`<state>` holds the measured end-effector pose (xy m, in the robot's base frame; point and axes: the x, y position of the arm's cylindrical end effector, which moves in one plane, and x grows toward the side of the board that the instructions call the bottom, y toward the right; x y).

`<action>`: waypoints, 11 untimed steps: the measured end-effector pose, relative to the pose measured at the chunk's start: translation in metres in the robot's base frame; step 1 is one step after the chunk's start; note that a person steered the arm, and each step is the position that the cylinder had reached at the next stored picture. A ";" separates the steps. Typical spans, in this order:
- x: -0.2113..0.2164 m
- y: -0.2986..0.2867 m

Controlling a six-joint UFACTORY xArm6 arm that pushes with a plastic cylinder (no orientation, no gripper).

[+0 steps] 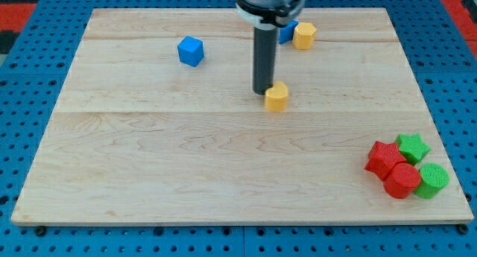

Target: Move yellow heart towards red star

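The yellow heart (pixel 276 97) lies near the middle of the wooden board (pixel 186 160), slightly toward the view's top. My tip (pixel 261 91) sits just at its upper left, touching or almost touching it. The red star (pixel 384 158) lies far off at the view's lower right, in a cluster with other blocks.
A green star (pixel 413 147), a red cylinder (pixel 402 180) and a green cylinder (pixel 431 179) crowd around the red star. A blue cube (pixel 191 51) sits at the upper left. A yellow block (pixel 304 35) and a partly hidden blue block (pixel 287 32) sit at the top, behind the rod.
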<state>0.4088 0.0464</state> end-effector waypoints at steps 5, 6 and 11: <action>0.032 0.074; 0.053 0.087; 0.090 0.063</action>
